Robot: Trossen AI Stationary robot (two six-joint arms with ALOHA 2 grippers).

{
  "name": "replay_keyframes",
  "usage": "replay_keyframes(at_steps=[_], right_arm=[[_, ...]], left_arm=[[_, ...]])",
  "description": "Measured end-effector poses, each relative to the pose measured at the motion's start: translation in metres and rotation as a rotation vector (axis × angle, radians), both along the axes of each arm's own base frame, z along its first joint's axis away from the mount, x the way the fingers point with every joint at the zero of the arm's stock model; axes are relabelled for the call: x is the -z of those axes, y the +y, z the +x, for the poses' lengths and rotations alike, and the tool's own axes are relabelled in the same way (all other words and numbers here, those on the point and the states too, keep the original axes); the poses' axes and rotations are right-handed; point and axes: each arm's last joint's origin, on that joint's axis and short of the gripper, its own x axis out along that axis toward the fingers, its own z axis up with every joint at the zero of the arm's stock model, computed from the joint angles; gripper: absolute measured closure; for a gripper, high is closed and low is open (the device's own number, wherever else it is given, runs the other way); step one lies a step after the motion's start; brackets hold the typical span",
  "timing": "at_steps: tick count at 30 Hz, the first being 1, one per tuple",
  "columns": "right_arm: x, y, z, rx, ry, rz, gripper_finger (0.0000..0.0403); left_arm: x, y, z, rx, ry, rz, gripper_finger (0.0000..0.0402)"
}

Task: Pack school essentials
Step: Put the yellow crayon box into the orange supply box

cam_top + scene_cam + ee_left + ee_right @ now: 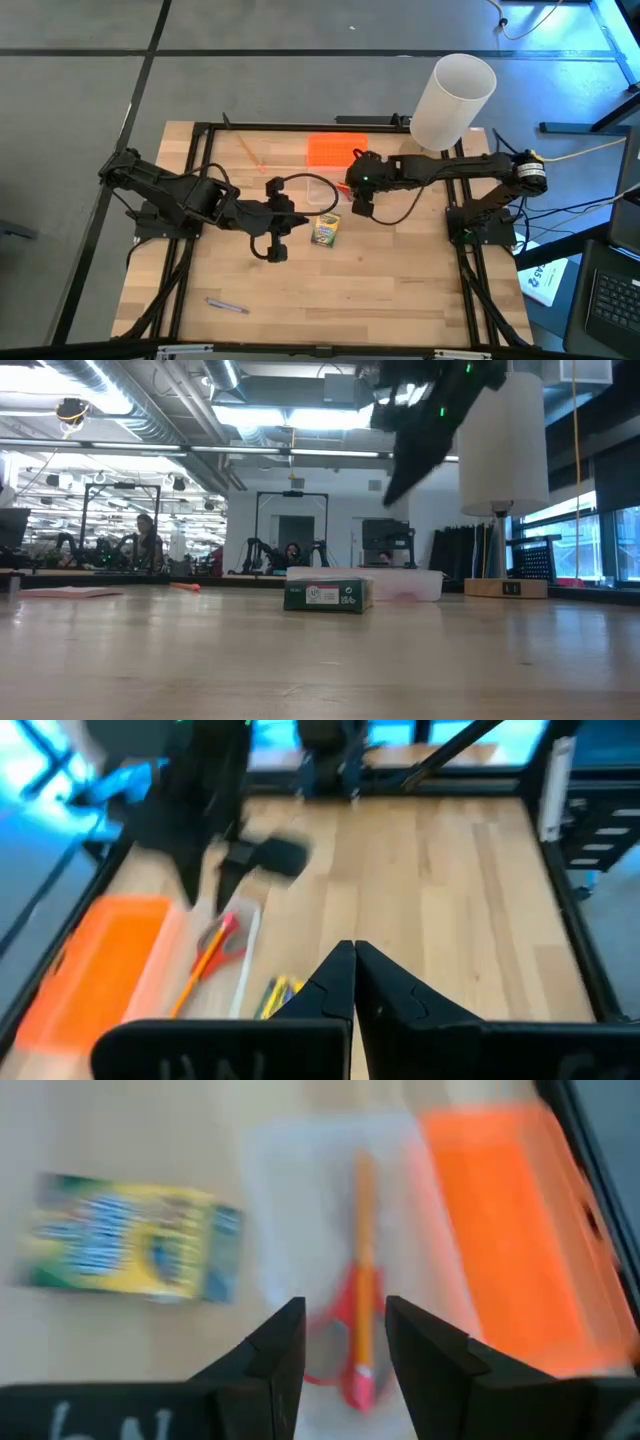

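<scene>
The clear plastic box [330,1230] lies open on the table, and in it lie red-handled scissors [345,1345] and an orange pencil [363,1250]. My right gripper [345,1320] is open and hovers over that box, its fingers either side of the scissors' handles without touching. The yellow-green crayon box [325,230] lies flat on the wood beside the clear box. My left gripper [352,965] is shut and empty, just left of the crayon box [275,995]. Another orange pencil [245,150] lies toward the far left, and a purple pen [228,305] near the front edge. I see a pink pad.
The orange lid [335,150] lies flat beyond the clear box. A tall white cylinder [452,100] stands at the far right corner, close behind my right arm. Black frame rails [200,160] run along the table's sides. Bare wood spreads across the near half.
</scene>
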Motion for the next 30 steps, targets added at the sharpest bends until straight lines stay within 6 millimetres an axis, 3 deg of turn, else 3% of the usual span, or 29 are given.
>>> replay_keyframes(at_steps=[6,10,16,21,25,30], right_arm=[[-0.015,0.034,0.005,-0.29,-0.082,0.074,0.0262],[-0.007,0.063,0.013,-0.489,-0.109,0.11,0.0262],[0.01,0.091,0.032,-0.585,-0.159,0.11,0.0262],[0.032,0.094,0.049,-0.53,-0.17,0.036,0.0262],[0.05,0.091,0.056,-0.444,-0.121,-0.063,0.0262],[0.069,0.09,0.061,-0.436,-0.067,-0.065,0.0262]], left_arm=[[0.007,0.002,-0.006,-0.095,0.063,-0.085,0.0401],[0.01,0.004,-0.009,-0.13,0.098,-0.094,0.0401],[0.011,0.004,-0.01,-0.14,0.106,-0.097,0.0401],[0.011,0.004,-0.01,-0.14,0.106,-0.097,0.0401],[0.011,0.004,-0.01,-0.141,0.106,-0.096,0.0401],[0.011,0.004,-0.01,-0.141,0.106,-0.096,0.0401]])
